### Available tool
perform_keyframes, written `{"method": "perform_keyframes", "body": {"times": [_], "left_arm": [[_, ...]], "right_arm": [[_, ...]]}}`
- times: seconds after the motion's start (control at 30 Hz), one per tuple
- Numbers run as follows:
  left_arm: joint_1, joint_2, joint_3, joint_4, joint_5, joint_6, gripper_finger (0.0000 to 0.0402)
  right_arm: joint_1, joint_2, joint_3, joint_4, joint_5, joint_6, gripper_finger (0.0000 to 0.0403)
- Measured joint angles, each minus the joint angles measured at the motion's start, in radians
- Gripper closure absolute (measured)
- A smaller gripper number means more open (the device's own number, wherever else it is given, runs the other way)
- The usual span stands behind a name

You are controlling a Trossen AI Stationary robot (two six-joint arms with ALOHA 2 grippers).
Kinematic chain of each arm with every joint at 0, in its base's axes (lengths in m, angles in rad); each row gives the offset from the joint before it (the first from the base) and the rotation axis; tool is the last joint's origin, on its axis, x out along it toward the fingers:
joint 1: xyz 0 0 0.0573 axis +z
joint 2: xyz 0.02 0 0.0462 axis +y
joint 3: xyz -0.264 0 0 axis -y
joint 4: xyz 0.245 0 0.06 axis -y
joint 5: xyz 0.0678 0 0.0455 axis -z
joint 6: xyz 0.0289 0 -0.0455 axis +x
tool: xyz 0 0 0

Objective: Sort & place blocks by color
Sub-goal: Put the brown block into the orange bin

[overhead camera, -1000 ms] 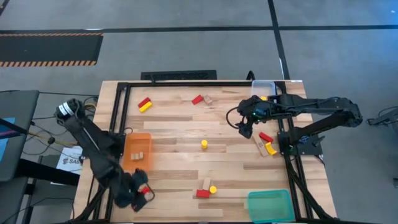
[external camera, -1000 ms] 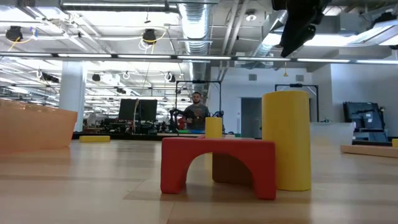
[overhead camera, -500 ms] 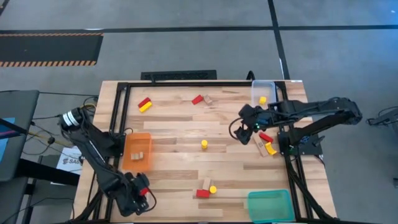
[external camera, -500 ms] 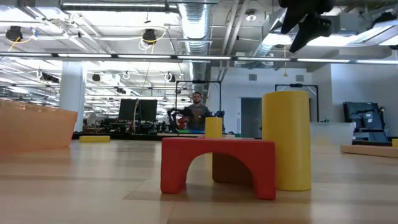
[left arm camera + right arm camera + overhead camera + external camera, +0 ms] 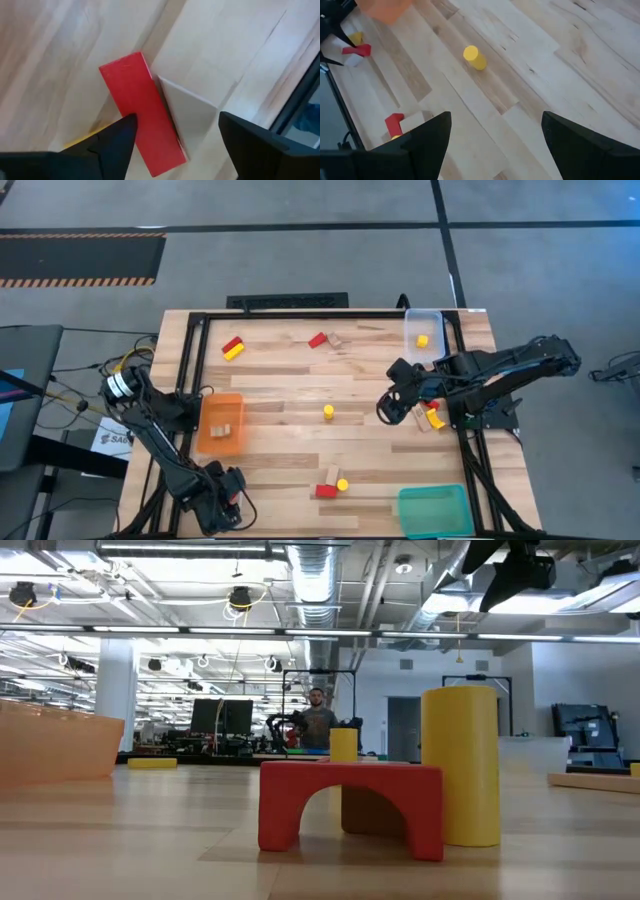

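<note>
left end effector (image 5: 228, 492): fingers apart, near table corner | right end effector (image 5: 388, 408): fingers apart, mid-right

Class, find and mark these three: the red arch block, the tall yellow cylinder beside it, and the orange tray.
red arch block (image 5: 350, 802): low view, front face above the arch.
tall yellow cylinder (image 5: 460, 765): low view, mid side.
orange tray (image 5: 204, 430): high view, left rim.

Both arms are dark, near-black jointed links. The left arm (image 5: 150, 430) carries a white ring near its elbow joint, the right arm (image 5: 500, 365) loose black cabling. Each wrist ends in two blunt dark fingers (image 5: 107, 147).
</note>
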State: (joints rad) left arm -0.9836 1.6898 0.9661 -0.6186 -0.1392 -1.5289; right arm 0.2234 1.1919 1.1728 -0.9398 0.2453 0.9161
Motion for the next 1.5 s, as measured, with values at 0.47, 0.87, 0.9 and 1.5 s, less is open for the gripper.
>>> {"method": "perform_keyframes", "body": {"times": [0.47, 0.87, 0.9, 1.5], "left_arm": [[0.015, 0.006, -0.004, -0.099, -0.09, 0.122, 0.0285], [0.062, -0.203, 0.003, -0.108, -0.335, 0.211, 0.0385], [0.068, -0.221, 0.003, -0.105, -0.365, 0.237, 0.0381], [0.146, -0.155, -0.005, -0.004, -0.199, 0.747, 0.0117]], "right_arm": [[-0.003, 0.0, 0.0, -0.029, 0.027, -0.035, 0.0072], [-0.027, 0.0, 0.0, -0.032, 0.046, -0.082, 0.0072], [-0.031, 0.0, 0.0, -0.031, 0.046, -0.087, 0.0072], [-0.02, 0.0, 0.0, -0.032, 0.048, -0.118, 0.0072]]}}
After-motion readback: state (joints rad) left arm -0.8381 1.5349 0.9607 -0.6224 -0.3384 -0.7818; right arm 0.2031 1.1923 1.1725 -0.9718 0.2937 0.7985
